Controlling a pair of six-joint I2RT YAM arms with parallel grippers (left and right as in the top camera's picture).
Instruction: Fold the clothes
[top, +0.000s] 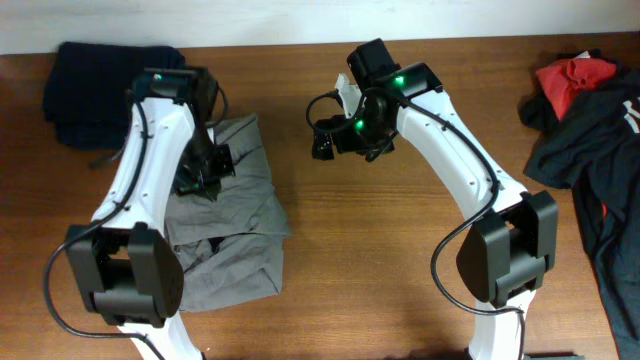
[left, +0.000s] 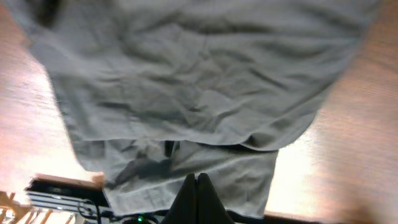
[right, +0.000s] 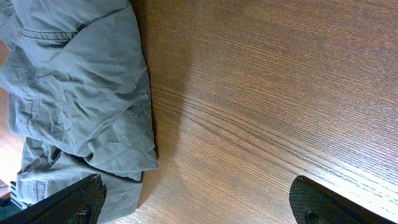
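2 dark left fingers (left: 188, 202) are pressed together into a single point at the bottom edge of the left wrist view, closed with nothing visible between them. Whether their tips touch the cloth below cannot be told. Filling most of that view is the grey garment (left: 199, 93), wrinkled, with 1 layer folded over another and a hemmed edge running across the lower part.

The right fingers (right: 74, 202) stand wide apart, 1 at each lower corner of the right wrist view, open and holding nothing. Between them shows mostly the bare brown wood of the table (right: 267, 93). The grey garment's rumpled edge lies at the left of that view, apart from both fingers.

From overhead, the left arm (top: 150, 140) reaches over the grey garment, its wrist above the cloth's upper middle. The garment lies crumpled and partly doubled on the left half of the table, running from the wrist down toward the arm's base. The right arm (top: 450, 150) bends toward the table's centre, its wrist hanging over bare wood just right of the garment's top corner.

Farther out, a dark navy folded pile (top: 105, 75) sits at the table's far left corner, close to the garment. A red and black heap of clothes (top: 590, 110) lies at the right edge, well apart.
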